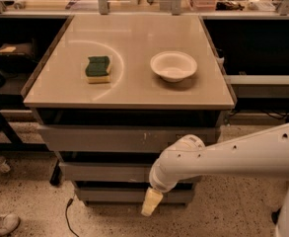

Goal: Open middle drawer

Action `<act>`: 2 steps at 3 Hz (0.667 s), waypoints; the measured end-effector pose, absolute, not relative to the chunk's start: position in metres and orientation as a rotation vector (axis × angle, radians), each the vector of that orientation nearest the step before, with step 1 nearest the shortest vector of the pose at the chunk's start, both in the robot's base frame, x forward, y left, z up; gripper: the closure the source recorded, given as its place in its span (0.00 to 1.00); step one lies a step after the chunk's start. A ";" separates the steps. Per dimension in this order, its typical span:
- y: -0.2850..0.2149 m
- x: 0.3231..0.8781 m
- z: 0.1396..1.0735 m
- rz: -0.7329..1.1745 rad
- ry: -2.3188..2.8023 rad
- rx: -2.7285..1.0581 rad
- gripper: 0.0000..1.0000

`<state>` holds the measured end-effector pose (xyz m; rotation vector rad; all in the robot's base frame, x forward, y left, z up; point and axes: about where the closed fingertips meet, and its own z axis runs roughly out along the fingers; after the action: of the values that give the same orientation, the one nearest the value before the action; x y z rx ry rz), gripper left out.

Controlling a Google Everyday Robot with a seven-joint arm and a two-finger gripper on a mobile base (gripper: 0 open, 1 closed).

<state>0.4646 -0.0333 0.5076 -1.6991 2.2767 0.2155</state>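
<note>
The middle drawer (104, 172) is a plain grey flat front. It sits pushed in below the taller scratched top drawer front (109, 139) and above the narrow bottom front (109, 195). My white arm (223, 157) reaches in from the right, across the right part of the drawer fronts. My gripper (151, 202) has cream tips. It hangs down in front of the bottom drawer front, just below the middle drawer's lower edge and right of centre. It holds nothing that I can see.
A green and yellow sponge (98, 69) and a white bowl (173, 65) rest on the beige cabinet top (134, 90). A black cable (69, 216) lies on the speckled floor at the front left. Dark shelving stands on both sides. A shoe (1, 225) is at the bottom left.
</note>
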 end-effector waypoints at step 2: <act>-0.034 0.472 0.493 0.224 2.282 -1.663 0.00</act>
<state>0.4715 -0.0339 0.4927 -1.6630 2.2825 0.2243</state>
